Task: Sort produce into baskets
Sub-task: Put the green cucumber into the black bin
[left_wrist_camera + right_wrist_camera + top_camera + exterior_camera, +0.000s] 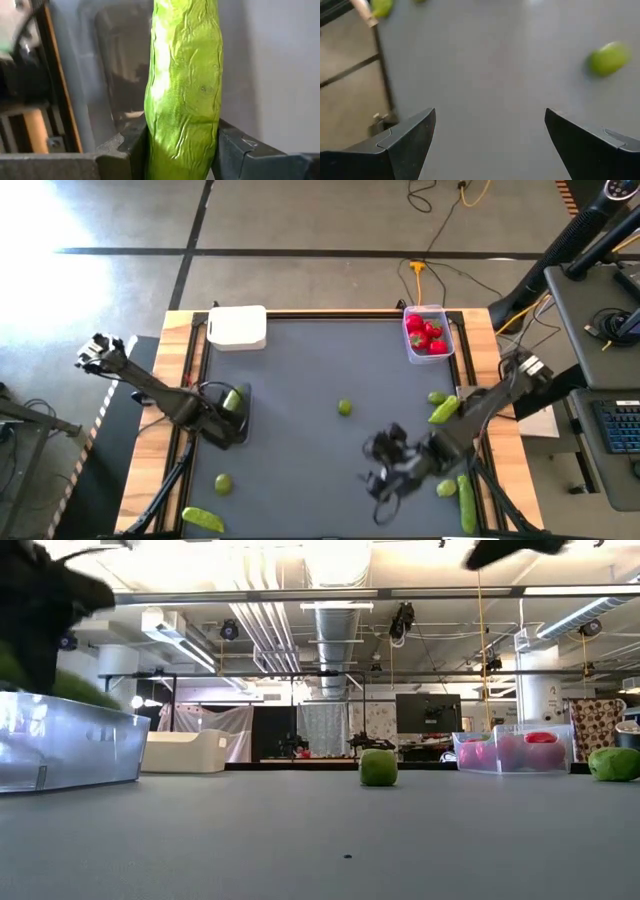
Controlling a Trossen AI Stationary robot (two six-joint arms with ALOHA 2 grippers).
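Note:
My left gripper (pixel 232 404) is at the table's left, shut on a long green pod (pixel 182 75) above the dark grey tray (pixel 112 75). In the low view this tray (pixel 70 745) shows at the left. My right gripper (pixel 385 478) hovers open over the mat at the near right, with nothing between its fingers (pixel 410 135). A green ball (pixel 609 58) lies ahead of it. The clear tub (pixel 428 332) at the far right holds red pieces. The white tub (pixel 238 327) stands at the far left. My left gripper pinches the pod between its two fingers, one on each long side (pixel 165 145). The fingers point steeply down and the pod lies nearly level, crosswise to them. It hangs clear of the table over the tray.
Loose on the mat: a green ball (pixel 344 408) at the middle, another (pixel 222 483) and a pod (pixel 203 520) at the near left. At the right lie a pod (pixel 443 410), a ball (pixel 436 397), and a pod (pixel 465 490) beside a ball (pixel 445 488).

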